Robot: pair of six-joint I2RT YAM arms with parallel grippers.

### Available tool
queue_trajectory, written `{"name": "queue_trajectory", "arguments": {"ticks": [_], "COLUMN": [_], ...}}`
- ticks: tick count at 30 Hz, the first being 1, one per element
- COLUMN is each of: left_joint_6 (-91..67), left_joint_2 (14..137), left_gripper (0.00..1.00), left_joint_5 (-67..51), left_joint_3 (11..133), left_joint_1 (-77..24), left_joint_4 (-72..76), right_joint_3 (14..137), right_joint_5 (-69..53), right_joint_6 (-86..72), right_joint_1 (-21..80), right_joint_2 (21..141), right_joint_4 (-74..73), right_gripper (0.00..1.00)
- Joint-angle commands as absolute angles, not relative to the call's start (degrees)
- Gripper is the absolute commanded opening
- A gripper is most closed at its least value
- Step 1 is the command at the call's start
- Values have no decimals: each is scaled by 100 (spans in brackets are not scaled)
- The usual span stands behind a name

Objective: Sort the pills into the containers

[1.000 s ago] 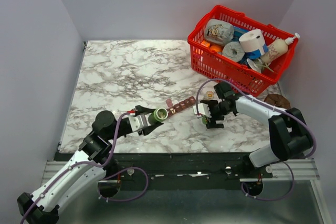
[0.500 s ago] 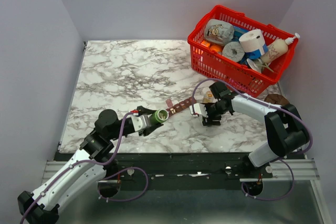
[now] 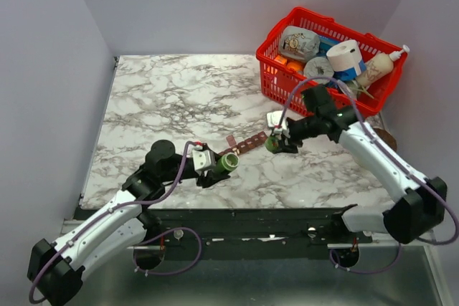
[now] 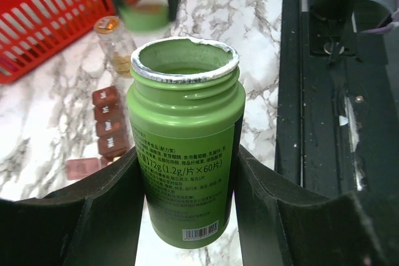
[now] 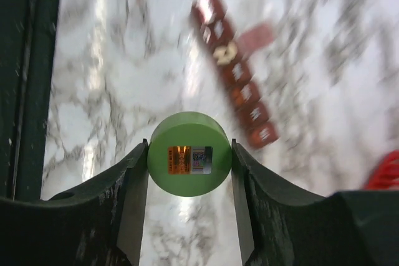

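Note:
My left gripper [image 4: 187, 169] is shut on an open green pill bottle [image 4: 184, 141], tilted mouth-first toward the containers [image 4: 109, 123]; no pills show in its mouth. From above, the bottle [image 3: 229, 162] lies just left of the reddish-brown strip [image 3: 251, 144]. My right gripper [image 5: 189, 149] is shut on the bottle's round green cap [image 5: 189, 154], held above the marble beside the strip's [image 5: 237, 88] far end. One cell [image 5: 223, 52] stands open with pale pieces inside, its pink lid [image 5: 255, 35] flipped out.
A red wire basket [image 3: 323, 69] full of household items stands at the back right. A small glass vial [image 4: 115, 42] with an orange top stands near the strip's far end. A brown round object [image 3: 384, 134] lies at the right edge.
My right gripper closed on the green cap and rose up and left with it, toward the strip's end. My left arm shifted the bottle slightly right and nearer.

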State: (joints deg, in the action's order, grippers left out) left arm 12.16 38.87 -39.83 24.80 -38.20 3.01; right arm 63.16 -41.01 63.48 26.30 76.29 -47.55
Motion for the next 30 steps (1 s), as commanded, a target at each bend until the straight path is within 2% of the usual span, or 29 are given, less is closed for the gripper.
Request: {"name": "queue_trajectory", "arguments": {"ticks": [1,12,30], "left_joint_6": [607,114,237], "left_joint_2": [4402,5317,5748], "left_gripper": [0,0,0], "left_joint_5": [-4561,-5071,-5159], "left_joint_3": [2847,3392,3859], "left_joint_1": [-3814,-3911,-4228], "left_joint_4": [1019,959,536], "right_joint_3": [7381,8454,8429], "right_joint_5": [-5993,-6047,-5459], "right_joint_6": [5915,5810,5748], "right_joint_1": [2707,3875,4280], "right_joint_2": [7102,7681,7998], "right_joint_4": [-5843,-6047,-5933], "right_gripper": [16,15,15]}}
